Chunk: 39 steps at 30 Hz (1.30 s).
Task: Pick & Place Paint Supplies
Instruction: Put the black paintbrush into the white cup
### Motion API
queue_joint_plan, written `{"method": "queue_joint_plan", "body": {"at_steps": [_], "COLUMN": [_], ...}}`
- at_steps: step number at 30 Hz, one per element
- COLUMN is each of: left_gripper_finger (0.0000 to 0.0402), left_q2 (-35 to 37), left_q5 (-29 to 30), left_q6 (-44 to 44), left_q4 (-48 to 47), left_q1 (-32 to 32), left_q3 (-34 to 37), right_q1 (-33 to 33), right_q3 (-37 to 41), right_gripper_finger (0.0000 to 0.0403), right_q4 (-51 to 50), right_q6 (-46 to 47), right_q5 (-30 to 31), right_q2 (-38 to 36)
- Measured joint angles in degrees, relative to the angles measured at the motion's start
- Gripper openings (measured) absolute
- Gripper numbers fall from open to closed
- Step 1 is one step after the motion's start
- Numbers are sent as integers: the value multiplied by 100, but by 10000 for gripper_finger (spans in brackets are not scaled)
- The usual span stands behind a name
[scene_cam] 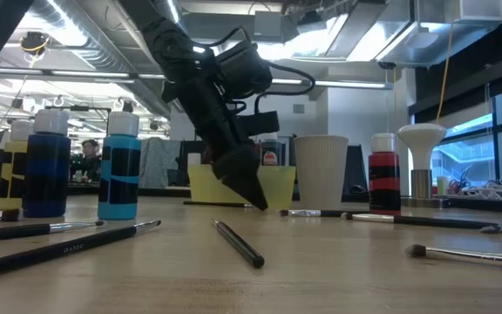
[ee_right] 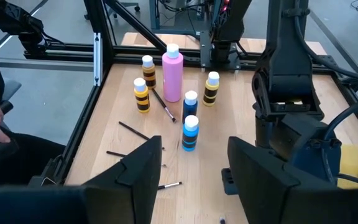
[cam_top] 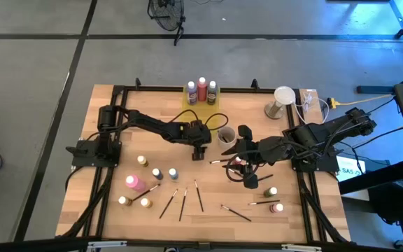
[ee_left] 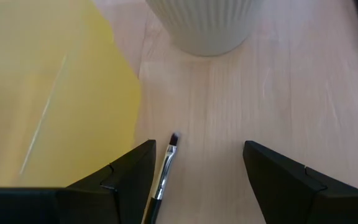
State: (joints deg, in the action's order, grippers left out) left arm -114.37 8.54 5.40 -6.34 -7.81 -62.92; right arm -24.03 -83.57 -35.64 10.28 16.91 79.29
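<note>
Near edge of tabletop (cam_top: 208, 222): loose brushes (cam_top: 182, 203) lie flat and scattered, with capped paint bottles (cam_top: 157, 173) and a tall pink bottle (cam_top: 134, 183) standing among them at the left, all apparently awaiting collection.
Right-hand cluster: two more bottles (cam_top: 274, 199) stand by a few brushes near the right arm.
Left gripper (cam_top: 199, 149): hangs low at mid-tabletop, fingers spread and empty, pointing down beside the yellow tray (ee_left: 48, 93); a brush (ee_left: 164, 172) lies between the fingers in the left wrist view, so I judge it is lined up to pinch that brush.
Right gripper (cam_top: 245, 173): over the right centre of the tabletop, fingers partly open, holding nothing; it looks idle or waiting its turn.
Cup (cam_top: 226, 135): a ribbed pale cup just past the left gripper, a likely holder for brushes.
Far edge: three bottles (cam_top: 201, 90) stand together, seemingly already placed.
Hard to make out: the tray's near edge barely shows from above, since the arm covers it; the brush handle is cut off by the frame; whether the fingertips touch the wood cannot be told.
</note>
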Motion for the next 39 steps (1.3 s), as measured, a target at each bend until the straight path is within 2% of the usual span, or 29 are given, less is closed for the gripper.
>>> {"method": "queue_joint_plan", "body": {"at_steps": [19,39], "left_gripper_finger": [241,242], "left_q2": [-36,-39], "left_q5": [-569,-400], "left_q6": [95,478], "left_q4": [-546,-338], "left_q1": [-208,-103], "left_q3": [-439,-439], "right_q1": [0,0], "right_q3": [0,0], "right_gripper_finger": [188,188], "right_q4": [12,-11], "right_q6": [0,0], "right_q5": [1,0], "right_q2": [0,0]}}
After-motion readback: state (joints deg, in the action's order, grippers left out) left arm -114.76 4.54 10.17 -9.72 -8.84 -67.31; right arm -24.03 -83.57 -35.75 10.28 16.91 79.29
